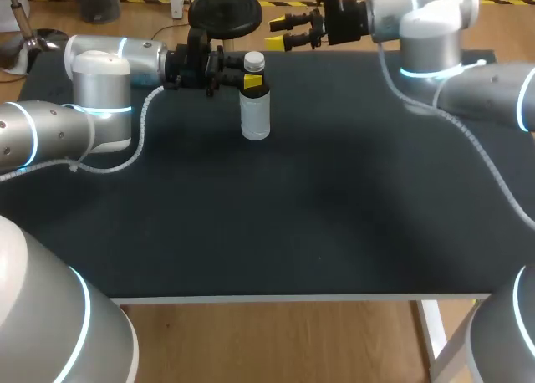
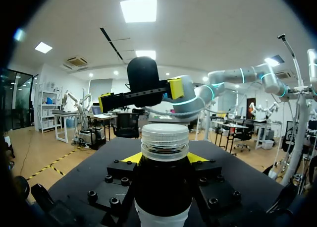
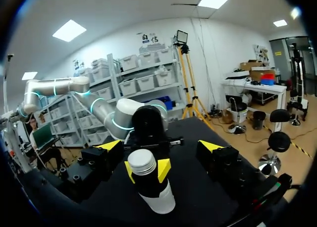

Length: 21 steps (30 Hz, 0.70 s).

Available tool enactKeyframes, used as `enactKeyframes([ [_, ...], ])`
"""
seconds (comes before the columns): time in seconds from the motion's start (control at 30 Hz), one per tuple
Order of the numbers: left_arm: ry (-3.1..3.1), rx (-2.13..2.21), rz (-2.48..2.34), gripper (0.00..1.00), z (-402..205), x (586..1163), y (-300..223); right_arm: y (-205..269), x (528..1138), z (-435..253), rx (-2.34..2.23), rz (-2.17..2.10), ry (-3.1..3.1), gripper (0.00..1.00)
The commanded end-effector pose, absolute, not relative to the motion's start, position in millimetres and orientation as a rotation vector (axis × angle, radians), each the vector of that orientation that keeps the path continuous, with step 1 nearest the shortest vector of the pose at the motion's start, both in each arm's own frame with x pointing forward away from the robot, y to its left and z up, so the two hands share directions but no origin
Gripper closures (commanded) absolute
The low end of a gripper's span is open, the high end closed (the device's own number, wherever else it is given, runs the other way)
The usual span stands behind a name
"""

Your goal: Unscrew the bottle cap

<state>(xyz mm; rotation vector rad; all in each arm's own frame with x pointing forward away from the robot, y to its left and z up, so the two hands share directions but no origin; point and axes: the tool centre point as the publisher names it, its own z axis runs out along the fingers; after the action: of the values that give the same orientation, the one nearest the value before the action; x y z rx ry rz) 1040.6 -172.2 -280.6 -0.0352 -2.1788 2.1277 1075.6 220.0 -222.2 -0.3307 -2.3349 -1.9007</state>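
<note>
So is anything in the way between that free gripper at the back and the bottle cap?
Nothing visible. The open right gripper faces the cap across an empty gap. The left gripper clamps the bottle below the cap, leaving it exposed.

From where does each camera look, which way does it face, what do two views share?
Head view: above and behind, looking down on the table; left gripper and right gripper show.
Left wrist view: along the left gripper, shut on the bottle, toward the right gripper.
Right wrist view: along the open right gripper toward bottle and left gripper.
Shared: wrist views face each other across the bottle.
</note>
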Motion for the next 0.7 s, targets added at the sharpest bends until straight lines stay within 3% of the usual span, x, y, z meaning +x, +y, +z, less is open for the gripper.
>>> enactKeyframes([
  [0.03, -2.178, -0.036, 2.131, 1.00, -281.1, 1040.5, -172.5, 225.8, 1071.7, -223.5, -1.477, -2.009, -2.787, 0.00],
  [0.7, -2.178, -0.036, 2.131, 1.00, -281.1, 1040.5, -172.5, 241.8, 1074.6, -235.3, -1.387, -2.089, -2.705, 0.00],
])
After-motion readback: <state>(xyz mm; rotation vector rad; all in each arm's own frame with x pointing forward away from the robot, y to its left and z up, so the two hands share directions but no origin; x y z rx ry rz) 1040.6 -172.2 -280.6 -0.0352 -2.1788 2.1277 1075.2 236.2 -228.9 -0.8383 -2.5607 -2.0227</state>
